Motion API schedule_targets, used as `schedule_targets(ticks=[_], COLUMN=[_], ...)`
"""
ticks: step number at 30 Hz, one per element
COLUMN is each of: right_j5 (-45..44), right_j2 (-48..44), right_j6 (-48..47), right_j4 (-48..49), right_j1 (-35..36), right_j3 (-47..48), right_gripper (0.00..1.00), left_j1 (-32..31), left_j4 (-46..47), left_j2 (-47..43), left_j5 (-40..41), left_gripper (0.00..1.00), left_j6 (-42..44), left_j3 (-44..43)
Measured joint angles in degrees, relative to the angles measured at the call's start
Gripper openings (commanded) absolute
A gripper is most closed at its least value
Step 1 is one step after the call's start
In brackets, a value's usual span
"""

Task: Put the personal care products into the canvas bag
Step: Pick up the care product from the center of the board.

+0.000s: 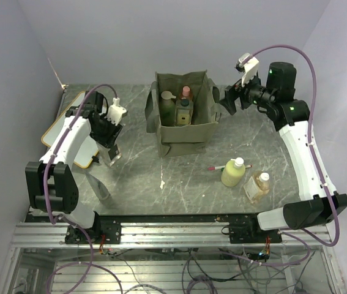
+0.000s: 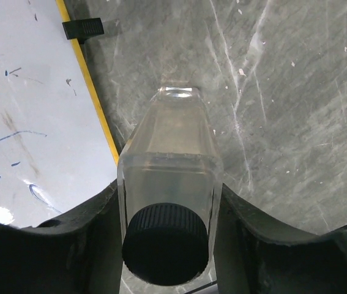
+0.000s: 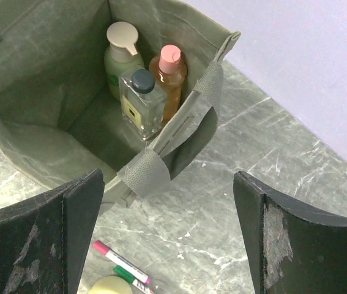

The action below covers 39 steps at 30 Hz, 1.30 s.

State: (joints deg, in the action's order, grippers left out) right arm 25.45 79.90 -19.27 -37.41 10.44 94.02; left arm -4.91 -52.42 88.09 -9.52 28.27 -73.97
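The olive canvas bag (image 1: pixel 188 138) stands open at the table's middle back. Inside it are a yellow-green bottle (image 3: pixel 122 49), a slim orange bottle (image 3: pixel 170 70) and a square bottle with a dark cap (image 3: pixel 141 98). Another yellow-green bottle (image 1: pixel 233 173) and an amber square bottle (image 1: pixel 257 187) lie at the front right. My left gripper (image 1: pixel 113 153) is shut on a clear black-lidded jar (image 2: pixel 170 177), low over the table left of the bag. My right gripper (image 1: pixel 229 101) is open and empty, in the air beside the bag's right wall.
A wood-framed whiteboard (image 1: pixel 69 122) lies at the far left, its edge right beside the held jar (image 2: pixel 93 92). A red pen (image 1: pixel 217 167) and a green pen lie next to the yellow-green bottle. A grey tube-like shape (image 1: pixel 100 187) lies by the left arm's base.
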Motion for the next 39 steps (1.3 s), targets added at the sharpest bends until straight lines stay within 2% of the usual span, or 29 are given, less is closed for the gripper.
schedule_targets(ticks=[2, 7, 14, 24, 35, 39], right_j5=[0.11, 1.01, 5.11, 6.05, 5.99, 5.95], right_j2=[0.00, 0.02, 1.07, 3.72, 8.09, 9.18], right_j6=[0.00, -0.04, -1.77, -8.72, -11.80, -12.83], right_j4=[0.00, -0.22, -1.97, -7.19, -8.57, -9.42], right_j1=[-0.17, -0.26, 1.36, 12.70, 16.41, 17.49], right_j3=[-0.15, -0.57, 0.44, 1.97, 2.32, 2.36], right_gripper=[0.86, 0.87, 0.87, 0.87, 0.87, 0.87], left_j1=[0.00, 0.00, 0.00, -1.36, -6.32, -6.64], left_j4=[-0.63, -2.62, -4.70, -7.43, -8.15, -8.28], left_j2=[0.52, 0.85, 0.28, -3.65, -4.63, -4.61], left_j5=[-0.39, -1.31, -4.11, -7.87, -8.83, -8.83], left_gripper=[0.33, 0.08, 0.07, 0.07, 0.07, 0.07], left_j6=[0.44, 1.33, 1.53, 1.16, -4.28, -6.75], left_j3=[-0.81, -3.30, -10.16, -22.12, -30.47, -36.11])
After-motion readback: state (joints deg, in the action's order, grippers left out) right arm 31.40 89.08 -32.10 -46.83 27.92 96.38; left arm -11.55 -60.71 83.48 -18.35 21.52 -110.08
